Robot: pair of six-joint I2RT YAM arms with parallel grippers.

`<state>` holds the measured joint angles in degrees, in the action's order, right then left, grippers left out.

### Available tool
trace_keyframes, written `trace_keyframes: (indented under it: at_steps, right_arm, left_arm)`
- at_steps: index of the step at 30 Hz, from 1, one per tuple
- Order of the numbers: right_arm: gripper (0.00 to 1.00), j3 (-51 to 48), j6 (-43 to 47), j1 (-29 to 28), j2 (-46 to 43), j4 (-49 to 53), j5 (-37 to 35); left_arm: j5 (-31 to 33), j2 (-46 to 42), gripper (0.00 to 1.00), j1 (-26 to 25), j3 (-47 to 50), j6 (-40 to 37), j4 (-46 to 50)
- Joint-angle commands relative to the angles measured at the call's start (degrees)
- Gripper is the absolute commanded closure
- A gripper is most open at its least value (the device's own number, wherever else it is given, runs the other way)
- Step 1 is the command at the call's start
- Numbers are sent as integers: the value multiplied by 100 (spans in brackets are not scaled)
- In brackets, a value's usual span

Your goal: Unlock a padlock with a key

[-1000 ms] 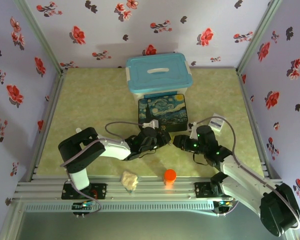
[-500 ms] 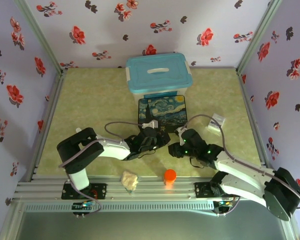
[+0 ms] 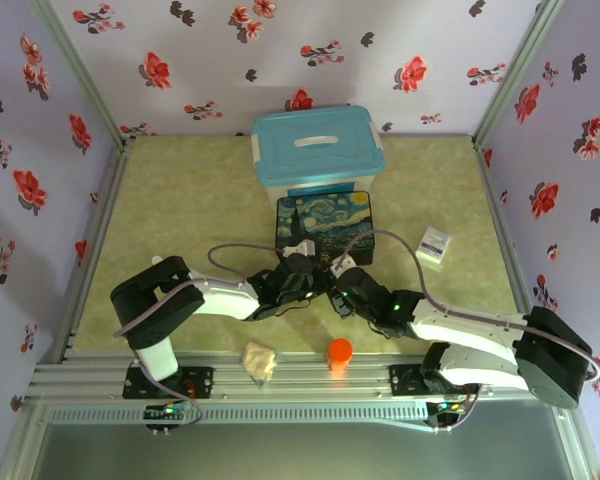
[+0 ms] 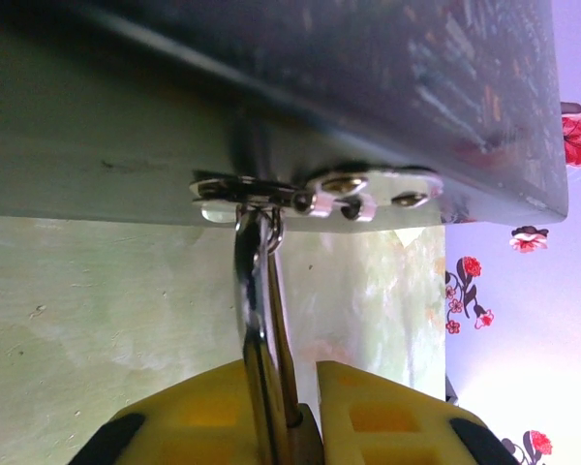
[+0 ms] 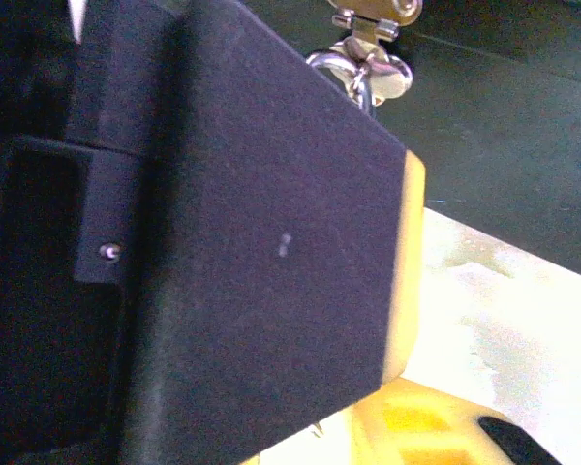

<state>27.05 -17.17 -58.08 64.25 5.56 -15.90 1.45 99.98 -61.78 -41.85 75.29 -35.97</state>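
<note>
Both arms meet at the front of the painted night-sky box (image 3: 325, 225), near the table's (image 3: 180, 200) middle. The padlock (image 4: 252, 320) hangs from the box's small metal hasp (image 4: 315, 187). Its thin silvery shackle runs straight down from the plate, bright and glossy in the left wrist view. The left gripper (image 4: 305, 412) is clamped on it, with yellow pads (image 4: 213, 417) pressed in from both sides. Only a sliver of the lock's body peeks out between them, and the rest is cut off at the frame's lower edge.

From above, the left gripper (image 3: 310, 277) and right gripper (image 3: 338, 281) sit nose to nose just below the box's front wall. Their dark housings cover the lock completely in that view.

In the right wrist view, a big dark finger (image 5: 271, 242) blocks most of the frame, with a yellow strip along its edge. Above it, a silvery loop (image 5: 363, 73) dangles under the hasp, small and blurred. The right jaws are not yet closed; whether they carry the key, I cannot tell.

An orange cap (image 3: 340, 350) stands near the front rail.
</note>
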Motion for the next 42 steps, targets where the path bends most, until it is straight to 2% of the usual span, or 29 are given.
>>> trace_keyframes:
  at_steps: [1,5,9,11,18,23,29,33,38,40,42]
  right_arm:
    - [75,152,310,-80,110,-461,-728]
    - [78,226,442,-107,384,-510,-773]
    - [91,91,387,-107,430,-844,-700]
    - [91,-41,219,-22,301,-1064,-501]
    - [93,-890,-832,1153,-278,-2366,1981]
    - [95,-1335,-1282,1628,-521,-2848,2823]
    - [97,-1739,-2007,2261,-95,-4080,3945]
    - [98,-1799,-2323,2550,166,-4585,4440]
    - [96,-1856,-2513,2799,123,-4492,4720]
    - [91,-1895,-2613,2927,131,-4494,4808]
    - [80,-1931,-2717,3010,164,-4518,4889]
  left_arm:
    - [-88,-269,95,-27,-24,142,-508]
    - [-101,-281,96,-27,-17,168,-499]
    - [-122,-293,97,-28,-10,169,-508]
    - [-121,-300,97,-39,27,186,-515]
    - [-210,-370,97,-31,125,155,-517]
    - [-198,-345,97,-27,273,210,-675]
    - [-207,-268,97,-27,383,290,-938]
    - [-174,-291,97,-27,468,304,-1008]
    - [-91,-329,97,-27,573,299,-1029]
    - [-67,-339,97,-27,622,300,-1048]
    - [-41,-339,97,-34,646,288,-1044]
